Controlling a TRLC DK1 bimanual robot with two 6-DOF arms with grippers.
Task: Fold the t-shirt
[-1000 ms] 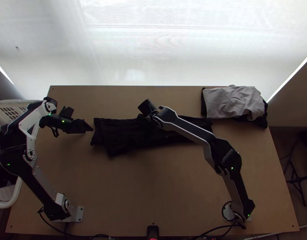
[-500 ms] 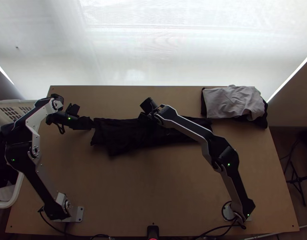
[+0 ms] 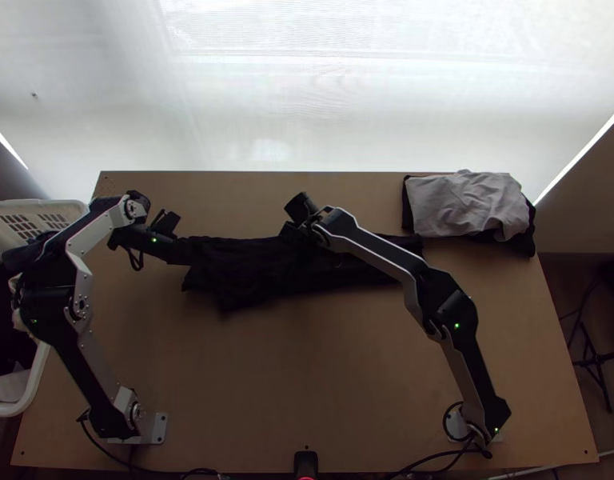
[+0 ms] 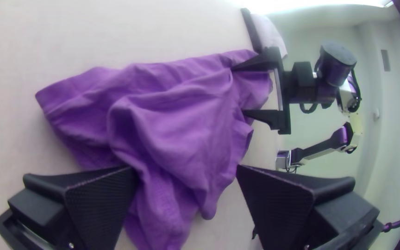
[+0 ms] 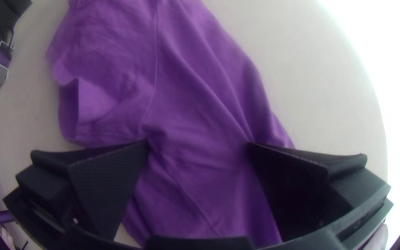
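Observation:
The dark t-shirt [image 3: 235,276] lies as a long, rumpled strip across the table's middle; its folds show in the left wrist view [image 4: 177,125] and right wrist view [image 5: 200,111]. At the shirt's left end is the left gripper [image 3: 177,251]. In the left wrist view the left gripper [image 4: 186,169] is open, cloth between and below its fingers. Over the strip's middle, the right gripper [image 3: 291,234] is partly hidden by its own arm. Open too, the right gripper [image 5: 199,145] has its fingers either side of wrinkled cloth, which passes between them.
A grey cloth [image 3: 467,204] lies on dark cloth at the table's back right corner. A white basket [image 3: 35,376] stands off the left edge, partly behind the left arm. Bare wood [image 3: 291,384] stretches between the arms' bases.
My left gripper has moved right, from beside the shirt to its left end. The right arm has shifted slightly right. The shirt lies nearly as before.

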